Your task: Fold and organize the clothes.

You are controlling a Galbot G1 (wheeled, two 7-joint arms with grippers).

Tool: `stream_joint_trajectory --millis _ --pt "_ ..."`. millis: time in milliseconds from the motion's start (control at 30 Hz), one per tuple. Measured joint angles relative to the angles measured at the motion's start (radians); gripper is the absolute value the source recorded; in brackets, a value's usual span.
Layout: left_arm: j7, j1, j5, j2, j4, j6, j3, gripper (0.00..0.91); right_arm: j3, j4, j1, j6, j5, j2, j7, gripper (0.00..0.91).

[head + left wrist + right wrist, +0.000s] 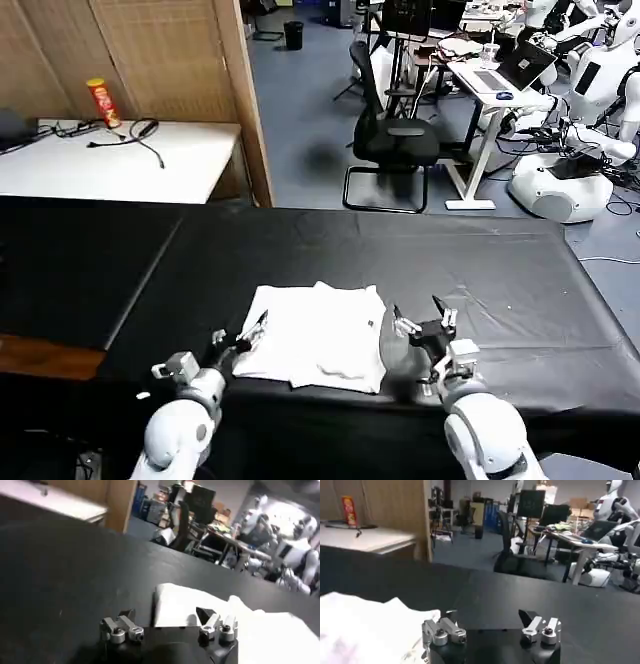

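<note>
The T-shirt (260,625) runs off the lower right frame edge in the left wrist view. In the right wrist view it is cut off at the lower left.

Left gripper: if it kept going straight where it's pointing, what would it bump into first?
Probably the T-shirt. The left gripper is open and aimed at the folded shirt's near corner on the black table; nothing lies between them, though depth is hard to judge.

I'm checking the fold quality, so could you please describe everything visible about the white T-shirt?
The white T-shirt lies folded into a rough rectangle on the black tabletop, plain side up, soft cotton-like cloth, edges slightly uneven, layers showing along the near edge. The left gripper, open, sits at its left edge; the right gripper, open, stands just off its right side.
</note>
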Motion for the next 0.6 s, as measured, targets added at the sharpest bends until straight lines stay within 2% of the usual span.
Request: stream_joint_trajectory --millis 33,67,367,600 --pt "0.002 0.006 -0.007 -0.001 -0.001 -0.001 -0.001 0.137 0.0 0.002 -0.001 0.001 0.0 0.001 -0.001 0.878" --pt "0.003 0.012 -0.017 -0.003 -0.002 -0.002 -0.003 0.0 0.0 0.004 -0.001 0.002 0.0 0.003 -0.002 0.878" --pt "0.003 0.028 -0.112 -0.012 0.0 0.021 -0.019 0.0 0.01 0.014 -0.003 0.017 0.001 0.006 -0.013 0.878" --pt "0.002 0.013 -0.087 -0.006 -0.017 0.053 -0.018 0.0 0.021 0.013 -0.003 0.019 0.002 0.009 -0.014 0.878"
